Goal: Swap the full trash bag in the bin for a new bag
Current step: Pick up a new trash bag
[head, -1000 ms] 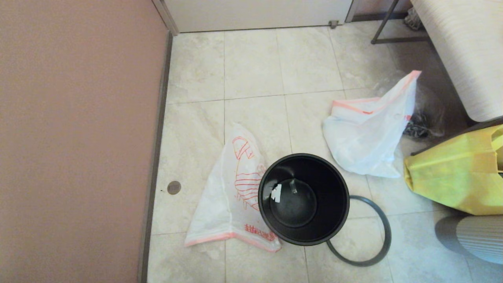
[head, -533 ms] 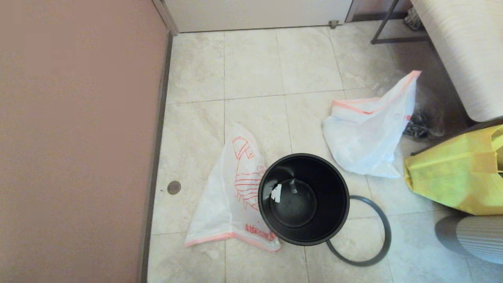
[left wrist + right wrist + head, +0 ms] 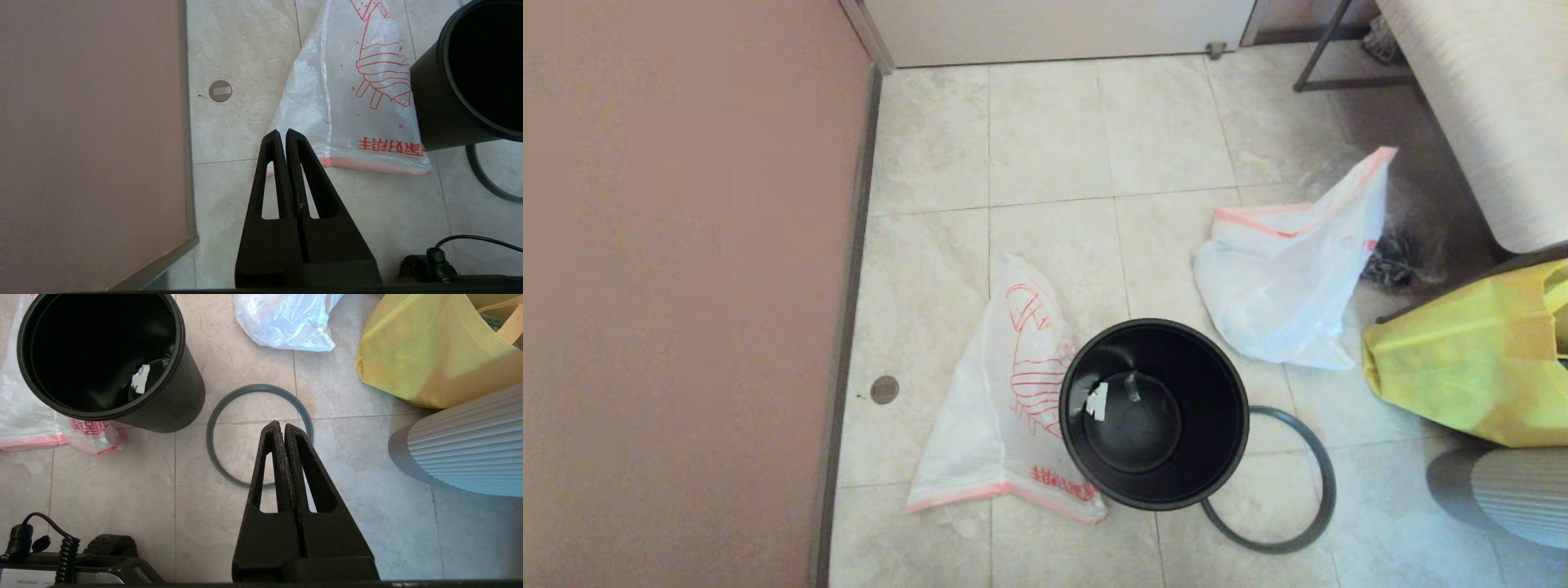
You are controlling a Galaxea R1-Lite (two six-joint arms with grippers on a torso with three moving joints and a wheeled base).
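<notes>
The black bin (image 3: pixel 1153 412) stands upright on the tiled floor with no bag in it; a white scrap lies at its bottom. Its grey ring (image 3: pixel 1311 506) lies flat on the floor to the bin's right. The new bag (image 3: pixel 1001 408), flat and white with red print, lies to the bin's left, partly under it. The full trash bag (image 3: pixel 1282 278), white with a pink-orange band, sits behind the bin to the right. My left gripper (image 3: pixel 283 132) hangs shut above the new bag's hem (image 3: pixel 367 163). My right gripper (image 3: pixel 282 424) is shut and empty above the ring (image 3: pixel 216 457). Neither arm shows in the head view.
A brown wall panel (image 3: pixel 686 286) closes the left side. A yellow bag (image 3: pixel 1462 359) and a ribbed pale object (image 3: pixel 1511 490) sit at the right, with a clear bag of dark contents (image 3: pixel 1401 253) behind the full trash bag. A round floor cap (image 3: pixel 885 389) lies near the wall.
</notes>
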